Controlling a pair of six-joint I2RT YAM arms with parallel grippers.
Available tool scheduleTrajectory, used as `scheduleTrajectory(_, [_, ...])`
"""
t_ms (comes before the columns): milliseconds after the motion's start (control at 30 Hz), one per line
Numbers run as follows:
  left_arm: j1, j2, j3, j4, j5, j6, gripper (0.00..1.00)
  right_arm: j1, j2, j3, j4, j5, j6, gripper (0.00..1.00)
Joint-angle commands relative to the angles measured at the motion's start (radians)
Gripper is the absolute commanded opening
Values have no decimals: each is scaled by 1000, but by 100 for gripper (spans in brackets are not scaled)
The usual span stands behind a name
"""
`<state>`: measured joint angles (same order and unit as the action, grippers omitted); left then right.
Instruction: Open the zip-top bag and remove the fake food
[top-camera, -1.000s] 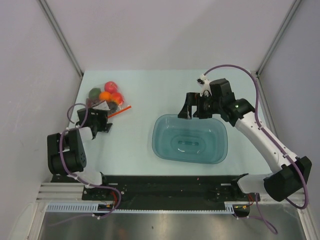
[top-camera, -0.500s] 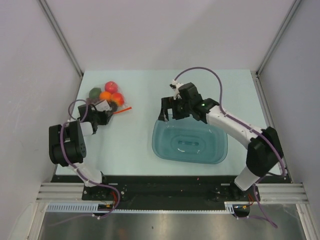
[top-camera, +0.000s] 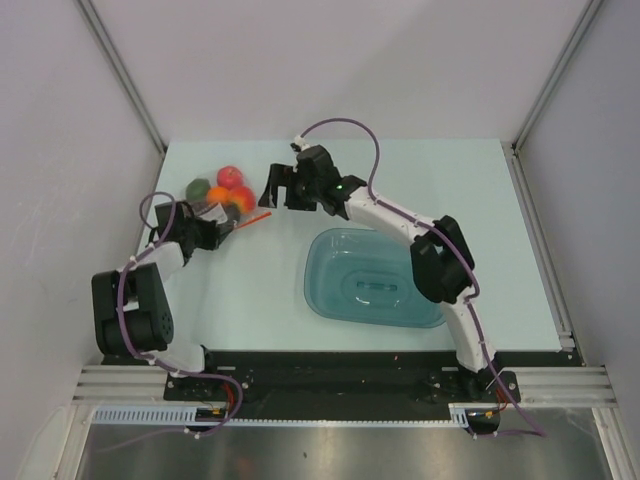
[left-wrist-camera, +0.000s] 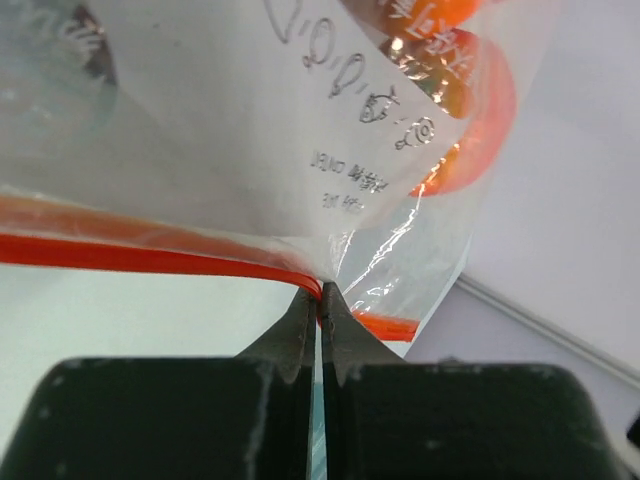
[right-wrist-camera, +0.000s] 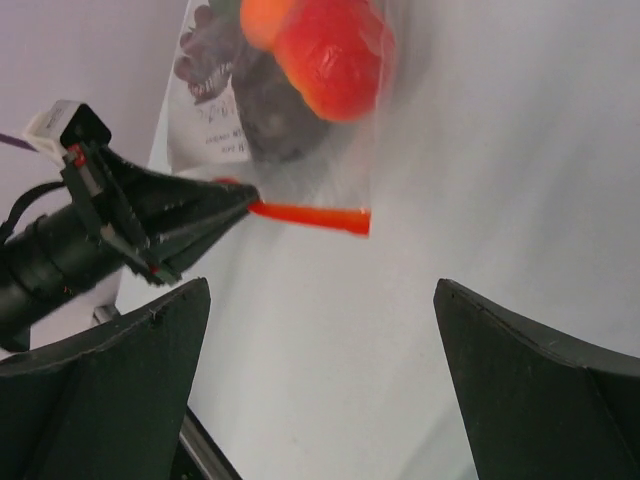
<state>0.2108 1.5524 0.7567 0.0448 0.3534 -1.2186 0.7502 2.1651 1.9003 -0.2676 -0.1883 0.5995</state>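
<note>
The zip-top bag (top-camera: 222, 198) lies at the table's far left, clear and crinkly, with the fake food (top-camera: 230, 177) bunched inside: red, orange and green fruits. My left gripper (top-camera: 226, 226) is shut on the bag's orange-red zip strip (left-wrist-camera: 150, 255), and in the left wrist view the fingertips (left-wrist-camera: 300, 315) pinch it at the mouth's edge. My right gripper (top-camera: 268, 190) hovers open just right of the bag. In the right wrist view its wide-apart fingers (right-wrist-camera: 130, 370) frame bare table below the strip's free end (right-wrist-camera: 315, 215) and a red fruit (right-wrist-camera: 335, 50).
A teal translucent tub (top-camera: 345, 300) sits at the table's middle right, with the right arm stretched over its far right corner. Grey walls close off the left, far and right sides.
The left gripper has shut on the zip strip. The right arm has swung left from above the tub to beside the bag, and its gripper stays open.
</note>
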Motion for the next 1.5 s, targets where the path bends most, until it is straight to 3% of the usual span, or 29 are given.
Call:
scheduleTrajectory(0, [-37, -93, 3, -85, 56, 50, 0, 15, 130, 150, 19, -88, 158, 100])
scheduleTrajectory(233, [-53, -140, -22, -86, 53, 41, 0, 0, 213, 215, -22, -122, 302, 94])
scheduleTrajectory(367, [-68, -140, -23, -60, 61, 33, 0, -12, 237, 209, 53, -178, 404, 70])
scheduleTrajectory(433, [-85, -134, -7, -54, 67, 53, 0, -15, 265, 217, 82, -230, 460, 64])
scheduleTrajectory(533, [-111, -106, 50, -107, 75, 129, 0, -23, 291, 249, 148, -298, 558, 42])
scheduleTrajectory(567, [-114, -95, 65, -120, 85, 155, 0, -26, 308, 262, 154, -322, 589, 26])
scheduleTrajectory(600, [-119, -92, 93, -137, 87, 181, 1, -35, 309, 272, 156, -332, 605, 19])
scheduleTrajectory(667, [-119, -97, 118, -227, 90, 286, 33, -51, 308, 281, 162, -345, 629, 0])
scheduleTrajectory(733, [-117, -138, 154, -335, 58, 428, 62, -80, 306, 293, 160, -358, 649, 0])
scheduleTrajectory(833, [-91, -224, 176, -457, 25, 583, 76, -116, 315, 319, 143, -405, 687, 0])
scheduleTrajectory(1033, [92, -372, 90, -530, 84, 671, 74, -147, 322, 325, 125, -480, 685, 0])
scheduleTrajectory(1167, [166, -388, 20, -514, 131, 702, 72, -158, 322, 324, 120, -514, 686, 0])
scheduleTrajectory(1300, [214, -364, -123, -245, 349, 628, 73, -160, 323, 325, 140, -534, 706, 0])
scheduleTrajectory(1467, [240, -339, -249, 62, 521, 504, 76, -161, 328, 318, 163, -556, 732, 0])
